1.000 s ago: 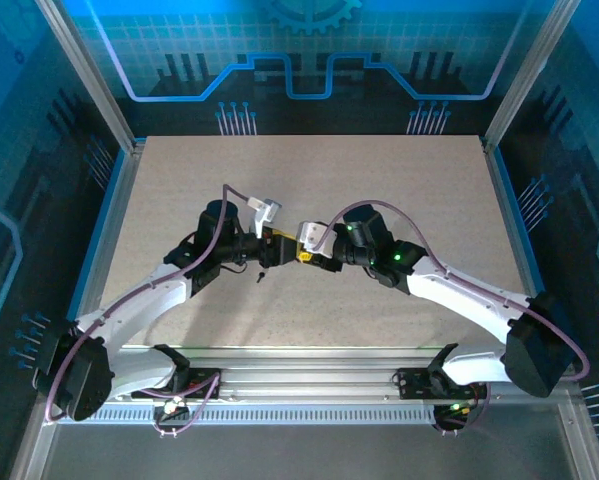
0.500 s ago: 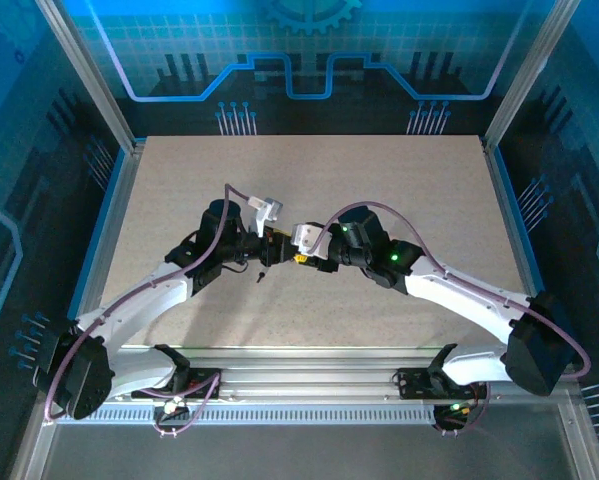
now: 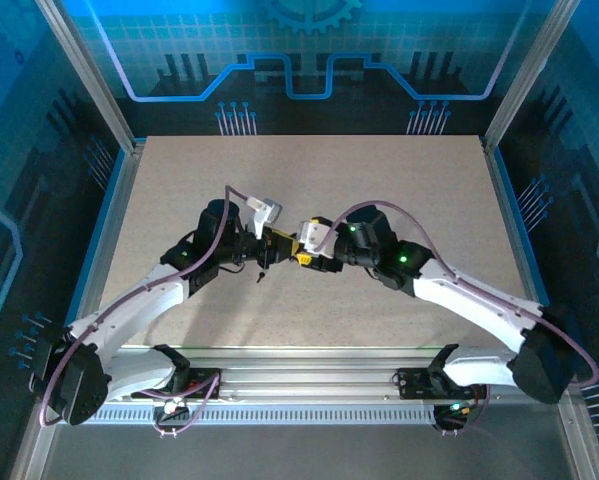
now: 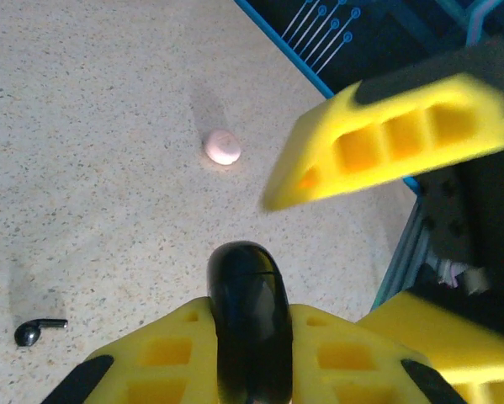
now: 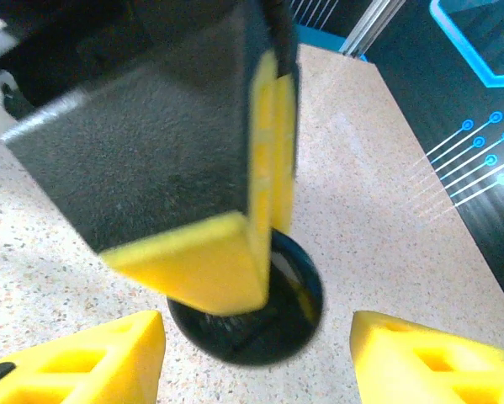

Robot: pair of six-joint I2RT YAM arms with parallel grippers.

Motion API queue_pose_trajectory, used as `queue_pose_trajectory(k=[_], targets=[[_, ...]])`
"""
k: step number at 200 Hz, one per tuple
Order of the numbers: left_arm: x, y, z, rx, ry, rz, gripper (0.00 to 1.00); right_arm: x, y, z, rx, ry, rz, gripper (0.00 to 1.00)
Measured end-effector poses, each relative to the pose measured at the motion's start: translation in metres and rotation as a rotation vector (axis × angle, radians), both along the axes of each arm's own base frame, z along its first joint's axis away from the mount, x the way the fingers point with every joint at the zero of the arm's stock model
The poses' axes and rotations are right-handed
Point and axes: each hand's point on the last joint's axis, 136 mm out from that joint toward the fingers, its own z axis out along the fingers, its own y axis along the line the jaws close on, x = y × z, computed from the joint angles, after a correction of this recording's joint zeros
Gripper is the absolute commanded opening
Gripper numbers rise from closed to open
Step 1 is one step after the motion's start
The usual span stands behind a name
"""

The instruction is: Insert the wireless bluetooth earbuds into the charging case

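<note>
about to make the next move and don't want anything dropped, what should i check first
1. Left gripper shut on the glossy black round charging case: ok.
2. Right gripper off the case: ok, its jaws stand apart on either side of it.
3. Case lid open for loading: cannot tell, the case is seen edge-on.
4. Small black short-stemmed earbud lying free on the speckled table: ok.
5. Small pale pink rounded piece lying free on the table: ok, well apart from the black earbud.
</note>
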Motion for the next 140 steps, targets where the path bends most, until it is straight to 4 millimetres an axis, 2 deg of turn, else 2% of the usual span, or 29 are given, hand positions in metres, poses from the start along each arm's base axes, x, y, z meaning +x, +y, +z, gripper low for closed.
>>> queue_pose_trajectory(k=[29, 51, 90, 140], targets=[[-0.005, -0.002, 0.005, 0.029, -0.041, -0.057, 0.13, -0.005, -0.033, 0.025, 0.099, 0.062, 0.007, 0.57], [-0.014, -0.007, 0.011, 0.021, -0.084, -0.133, 0.13, -0.008, -0.048, 0.024, 0.121, 0.164, 0.038, 0.57], [-0.036, -0.012, 0.031, -0.014, -0.194, -0.266, 0.13, -0.030, -0.039, 0.016, 0.094, 0.325, 0.172, 0.55], [-0.052, -0.015, 0.045, -0.048, -0.290, -0.365, 0.13, -0.040, -0.027, 0.021, 0.094, 0.402, 0.287, 0.51]])
